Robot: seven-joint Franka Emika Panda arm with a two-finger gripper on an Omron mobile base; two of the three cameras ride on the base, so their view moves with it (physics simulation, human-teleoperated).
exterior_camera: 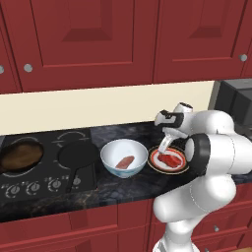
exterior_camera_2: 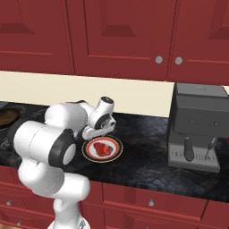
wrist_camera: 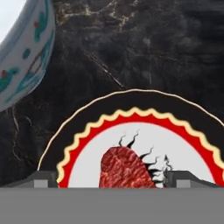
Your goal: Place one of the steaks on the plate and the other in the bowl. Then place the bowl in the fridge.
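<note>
A red steak (wrist_camera: 124, 168) lies on the white plate with a red and black rim (wrist_camera: 131, 103). My gripper (wrist_camera: 113, 179) hangs just above it, open, its fingers standing wide on either side of the meat. From the base views, the gripper (exterior_camera: 165, 145) points down over the plate (exterior_camera: 153, 166) and its steak (exterior_camera: 171, 160). To the plate's left stands the white bowl (exterior_camera: 109, 150) with a blue pattern, holding the pinkish second steak (exterior_camera: 125, 162). The right base view shows the plate (exterior_camera_2: 117, 148), the steak (exterior_camera_2: 103, 149) and the gripper (exterior_camera_2: 91, 133). The fridge is out of view.
A cooktop at the left carries a pan with brown contents (exterior_camera: 19, 155) and a dark pan (exterior_camera: 78, 155). A grey coffee machine (exterior_camera_2: 197, 125) stands on the dark counter right of the plate. Red cabinets hang above.
</note>
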